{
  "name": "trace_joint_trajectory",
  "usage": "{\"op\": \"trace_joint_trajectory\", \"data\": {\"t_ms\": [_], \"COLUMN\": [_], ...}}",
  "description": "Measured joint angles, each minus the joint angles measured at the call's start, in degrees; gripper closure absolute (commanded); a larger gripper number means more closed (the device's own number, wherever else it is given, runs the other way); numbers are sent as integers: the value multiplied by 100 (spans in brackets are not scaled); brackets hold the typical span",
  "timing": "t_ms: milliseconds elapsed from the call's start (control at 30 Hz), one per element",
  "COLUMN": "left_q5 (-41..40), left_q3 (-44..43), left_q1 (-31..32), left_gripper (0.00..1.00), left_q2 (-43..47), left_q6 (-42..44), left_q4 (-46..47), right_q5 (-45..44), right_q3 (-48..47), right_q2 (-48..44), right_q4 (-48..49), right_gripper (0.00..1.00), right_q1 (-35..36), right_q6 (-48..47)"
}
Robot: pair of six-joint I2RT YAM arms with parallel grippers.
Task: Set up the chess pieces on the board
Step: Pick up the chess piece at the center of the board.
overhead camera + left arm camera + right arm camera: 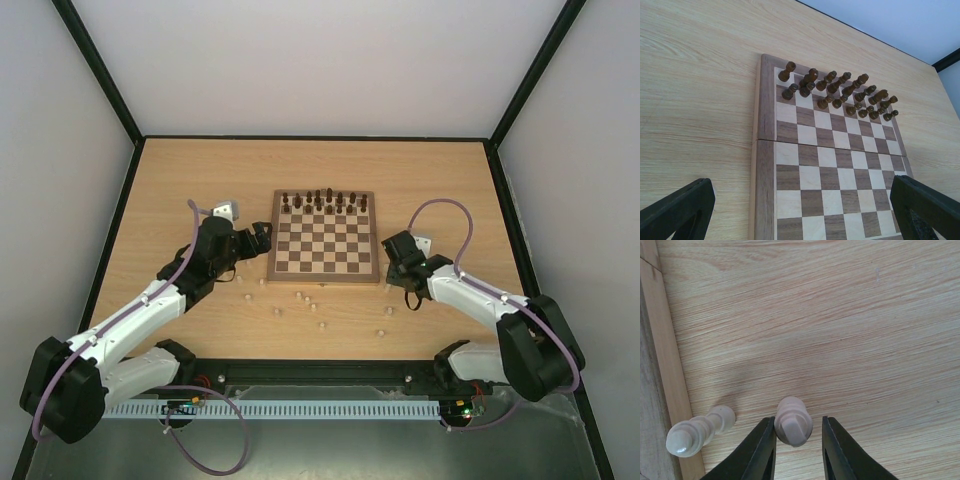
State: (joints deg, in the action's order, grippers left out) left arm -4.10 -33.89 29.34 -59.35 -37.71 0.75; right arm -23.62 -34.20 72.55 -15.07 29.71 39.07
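Right gripper [798,426]: fingers narrow, astride one pale chess piece [793,421], apparently upright on table [850,315] just right of board [320,277]; firm pinch uncertain. Neighbouring piece [697,431] upright. Left gripper [800,205]: wide, empty, farther off.

The left arm [140,310] reaches forward and to the right, its elbow low over the bench. The left pincer [262,238] hangs wide open, and its two dark fingers [682,207] stand far apart. The right arm [470,290] bends inward to the left, with the wrist tipped down. The right pincer [798,422] is narrowly parted around a pale chess piece [793,421]: one finger touches it, and the other shows a thin gap.
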Motion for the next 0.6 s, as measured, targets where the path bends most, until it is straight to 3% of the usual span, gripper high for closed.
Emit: {"op": "trace_joint_trajectory", "data": {"t_ms": [300,600], "left_q5": [2,22], "left_q3": [-4,-24], "left_q1": [0,0], "left_gripper": [1,1], "left_q2": [-125,-155], "left_q6": [0,-2], "left_q4": [-4,-11], "right_q5": [-42,-267], "right_q3": [0,-289], "right_q2": [83,-188], "right_q4": [2,-245], "right_gripper": [87,93], "right_q1": [0,0], "right_q6": [-2,-26]}}
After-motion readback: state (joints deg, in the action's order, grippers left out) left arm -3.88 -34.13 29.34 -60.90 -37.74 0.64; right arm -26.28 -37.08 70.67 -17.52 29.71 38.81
